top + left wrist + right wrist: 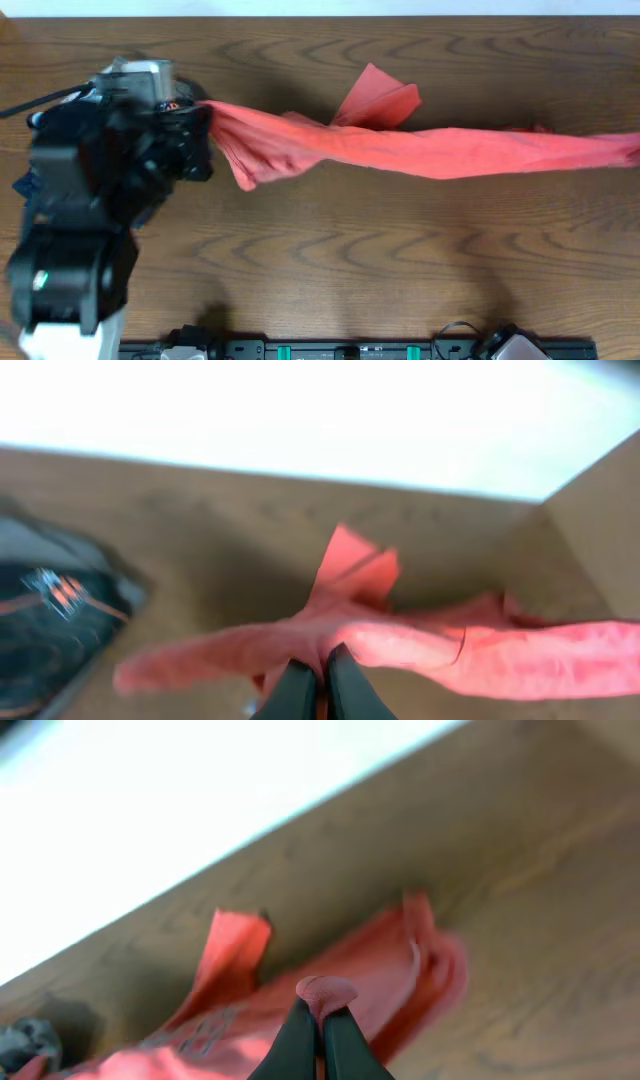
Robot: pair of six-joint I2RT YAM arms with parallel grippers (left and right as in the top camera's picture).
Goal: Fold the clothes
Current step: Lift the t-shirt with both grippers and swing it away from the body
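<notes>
The clothes [400,148], a coral-red T-shirt, hang stretched in a long band across the table from left to right, with one sleeve [378,100] sticking up behind. My left gripper [205,118] is shut on the shirt's left end; in the left wrist view the dark fingers [294,690] pinch a fold of red cloth [400,645]. My right gripper [320,1020] is shut on a small tuft of the shirt [325,990]; lettering shows faintly on the cloth [200,1035] below. The right gripper itself lies outside the overhead view.
The wooden table [330,260] lies below the shirt. A black garment with orange lines [50,620] sits at the left in the left wrist view. A dark rail [350,350] runs along the front edge. A pale box wall [600,520] stands at the right.
</notes>
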